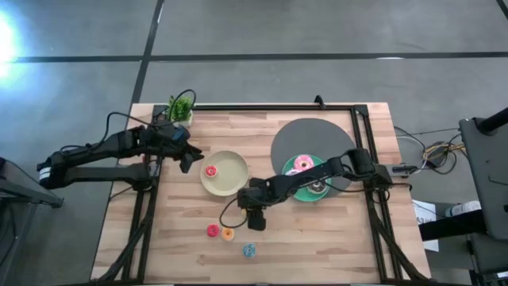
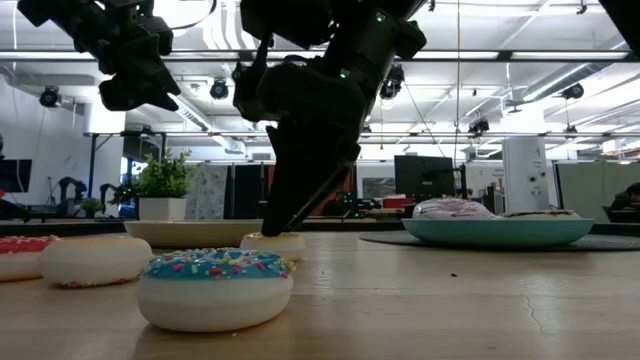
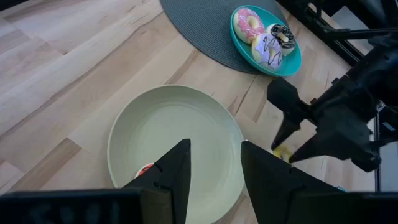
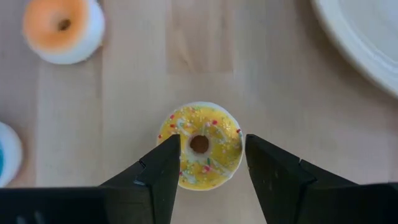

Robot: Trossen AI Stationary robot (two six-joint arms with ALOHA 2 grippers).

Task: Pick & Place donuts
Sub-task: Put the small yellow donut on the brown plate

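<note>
The yellow mini donut [image 4: 200, 144] lies flat on the wood table. My right gripper [image 4: 212, 140] is open and points down just over it, one finger on each side; it also shows in the high view [image 1: 254, 221]. My left gripper [image 3: 214, 146] is open and hovers over the cream plate [image 3: 186, 124], where a red mini donut [image 1: 210, 170] lies. The pink donut [image 3: 249, 23], the white-lilac donut [image 3: 264, 48] and the chocolate donut [image 3: 283, 34] rest on the teal plate [image 3: 293, 63]. The red [image 1: 213, 230], orange [image 1: 228, 233] and blue [image 1: 249, 250] minis lie on the table.
The grey round mat [image 1: 309, 131] lies under the teal plate at the table's far right. A small potted plant [image 1: 181, 107] stands at the far left corner. The black frame rail [image 1: 270, 106] runs along the far edge. Bare wood lies near the blue mini donut.
</note>
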